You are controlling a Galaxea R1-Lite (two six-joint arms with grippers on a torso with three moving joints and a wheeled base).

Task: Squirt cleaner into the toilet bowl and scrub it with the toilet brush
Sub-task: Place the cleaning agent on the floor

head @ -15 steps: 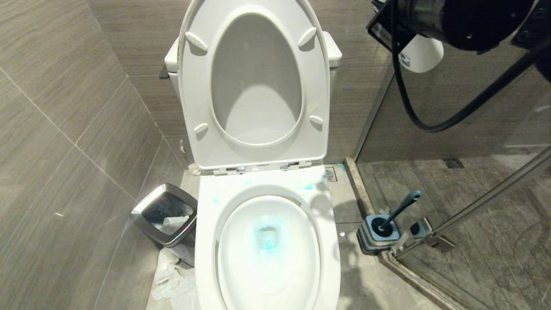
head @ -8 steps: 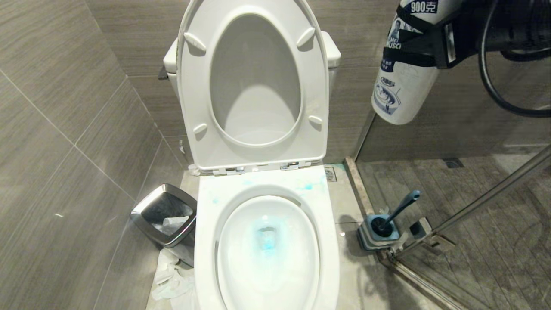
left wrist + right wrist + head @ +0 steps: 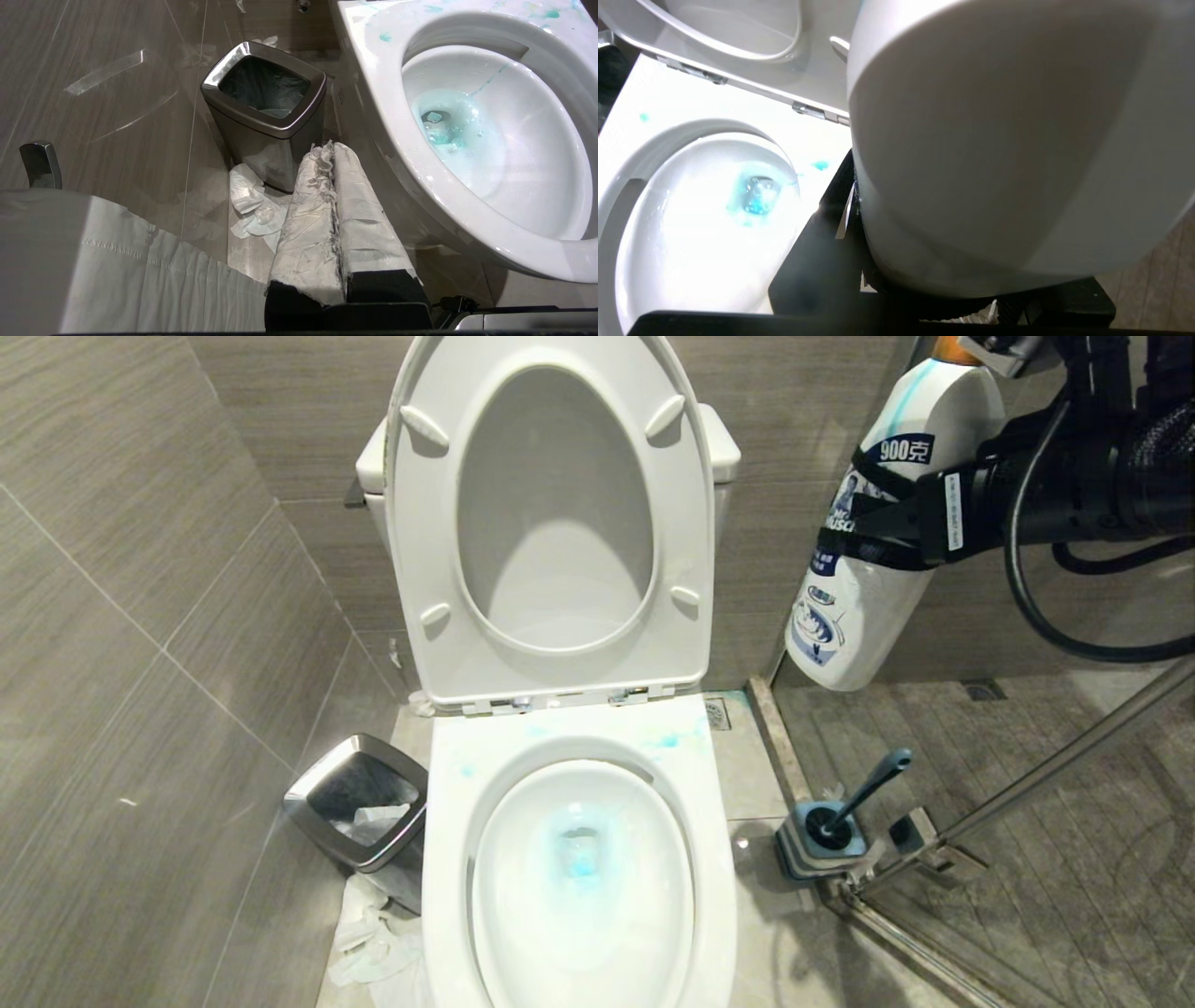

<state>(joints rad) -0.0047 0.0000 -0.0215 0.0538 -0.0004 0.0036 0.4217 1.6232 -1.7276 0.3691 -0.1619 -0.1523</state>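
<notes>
Lining the room are grey wall tiles, with a glass shower screen (image 3: 980, 616) standing at the right. The toilet bowl (image 3: 579, 877) is sitting centre with its seat and lid (image 3: 551, 513) raised upright; turquoise liquid is pooling at the drain and spotting the rim. A steel bin (image 3: 359, 812) is standing just beside the bowl on the left, crumpled paper (image 3: 373, 943) lying near its foot. The toilet brush (image 3: 854, 803) is leaning in its holder (image 3: 822, 845) on the floor to the right. The right claw (image 3: 887, 532) is reaching in level from the right, clamping the cleaner (image 3: 868, 560) mid-body in the air, right of the lid. The bottle's long axis is tilting, orange cap uppermost, base pointing down and left. The left claw (image 3: 334, 205) is hanging low beside the bowl, its paper-wrapped fingers pressing together, holding nothing.
</notes>
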